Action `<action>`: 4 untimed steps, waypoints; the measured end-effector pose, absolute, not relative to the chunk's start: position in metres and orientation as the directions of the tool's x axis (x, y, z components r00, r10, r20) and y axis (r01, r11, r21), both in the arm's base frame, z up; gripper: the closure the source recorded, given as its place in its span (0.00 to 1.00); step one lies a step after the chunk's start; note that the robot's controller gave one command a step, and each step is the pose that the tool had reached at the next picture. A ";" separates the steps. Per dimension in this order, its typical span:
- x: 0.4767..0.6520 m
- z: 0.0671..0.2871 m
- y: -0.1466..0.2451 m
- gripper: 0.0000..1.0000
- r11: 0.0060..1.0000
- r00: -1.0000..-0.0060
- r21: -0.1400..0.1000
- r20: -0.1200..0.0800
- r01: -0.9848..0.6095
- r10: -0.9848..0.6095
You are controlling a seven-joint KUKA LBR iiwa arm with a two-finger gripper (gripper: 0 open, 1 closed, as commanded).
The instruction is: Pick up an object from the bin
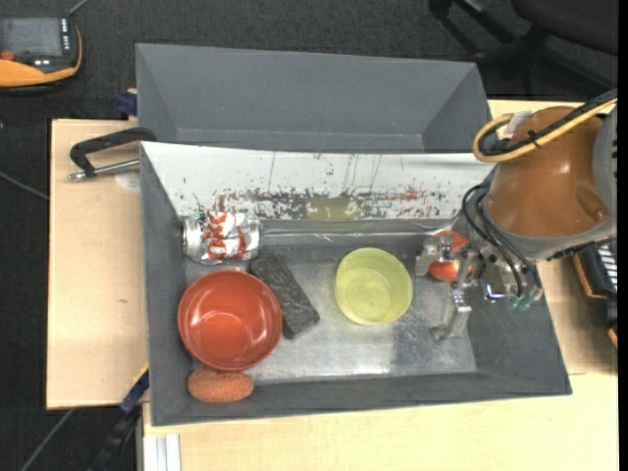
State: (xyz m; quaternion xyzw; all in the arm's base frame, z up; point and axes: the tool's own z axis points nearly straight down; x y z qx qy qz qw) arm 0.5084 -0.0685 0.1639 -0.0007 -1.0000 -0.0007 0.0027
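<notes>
My gripper [450,322] hangs low over the bin's right side, at a round orange-red object. Just left of it stands a pale yellow-green round cup [373,286], mouth up, a short gap away. Nothing shows held in the gripper.
A red bowl [230,319] sits at the front left with a dark grey block [287,292] leaning beside it. A crushed red-and-white can [222,236] lies at the back left. An orange-brown oval lump [220,386] rests in the front left corner.
</notes>
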 end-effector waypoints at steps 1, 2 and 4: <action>0.503 0.138 0.004 0.00 0.990 -0.990 0.005 0.008 0.140 0.140; 0.538 0.069 0.016 0.00 0.932 -0.932 0.005 0.009 0.362 0.362; 0.573 0.220 -0.016 1.00 0.891 -0.891 0.010 -0.007 0.454 0.454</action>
